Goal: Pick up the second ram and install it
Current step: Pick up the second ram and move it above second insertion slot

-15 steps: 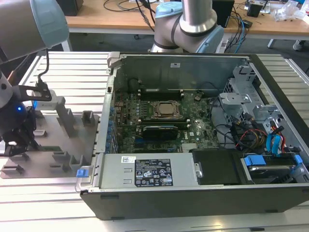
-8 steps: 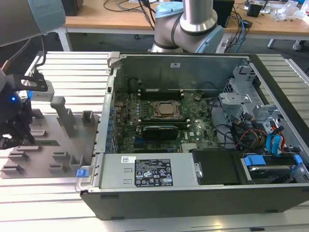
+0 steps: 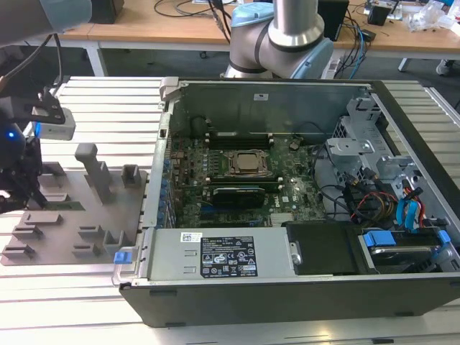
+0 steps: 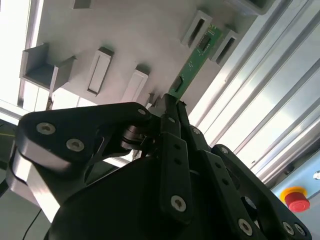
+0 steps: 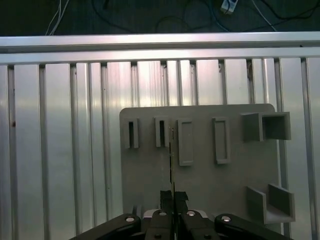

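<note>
The second ram (image 4: pixel 192 62) is a narrow green stick. My gripper (image 4: pixel 170 100) is shut on its near end, while its far end sticks out in the air over the grey tray (image 4: pixel 135 30). In the first wrist view the ram (image 5: pixel 172 160) appears edge-on as a thin dark line running from my gripper (image 5: pixel 173 196) across the tray (image 5: pixel 205 185). In the exterior view my gripper (image 3: pixel 25 188) hangs over the tray (image 3: pixel 68 226) at that view's left, beside the open computer case (image 3: pixel 154 262). The stick is lifted off the tray.
Inside the case the motherboard shows a square CPU socket (image 3: pixel 248 163), memory slots (image 3: pixel 237 138) behind it and a black card (image 3: pixel 237 194) in front. Cables and drive bays (image 3: pixel 392 208) crowd the exterior view's right. The slatted aluminium table (image 5: pixel 60 125) surrounds the tray.
</note>
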Tool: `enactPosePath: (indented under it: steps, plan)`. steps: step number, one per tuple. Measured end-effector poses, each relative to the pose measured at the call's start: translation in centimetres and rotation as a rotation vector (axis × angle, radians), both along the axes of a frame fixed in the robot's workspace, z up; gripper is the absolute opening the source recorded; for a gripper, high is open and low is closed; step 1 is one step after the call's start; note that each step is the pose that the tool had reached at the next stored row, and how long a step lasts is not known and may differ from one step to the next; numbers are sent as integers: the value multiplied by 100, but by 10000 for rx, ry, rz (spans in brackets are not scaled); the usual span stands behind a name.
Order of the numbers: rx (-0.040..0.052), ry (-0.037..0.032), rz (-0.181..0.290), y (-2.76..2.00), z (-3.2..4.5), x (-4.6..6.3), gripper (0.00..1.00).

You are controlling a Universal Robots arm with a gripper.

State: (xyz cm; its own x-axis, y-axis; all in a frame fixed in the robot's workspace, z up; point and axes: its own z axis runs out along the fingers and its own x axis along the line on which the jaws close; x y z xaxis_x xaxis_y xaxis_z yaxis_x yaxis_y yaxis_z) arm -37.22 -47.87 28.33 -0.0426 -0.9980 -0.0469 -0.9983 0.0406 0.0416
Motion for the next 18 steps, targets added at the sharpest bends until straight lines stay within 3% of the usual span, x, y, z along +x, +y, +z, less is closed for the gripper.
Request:
enactPosePath:
  steps: [8, 12, 18]
  plan:
    - [3, 0, 0, 0, 195, 0, 13]
    - [3, 0, 0, 0, 403, 0, 13]
    - [4, -1, 0, 0, 630, 0, 13]
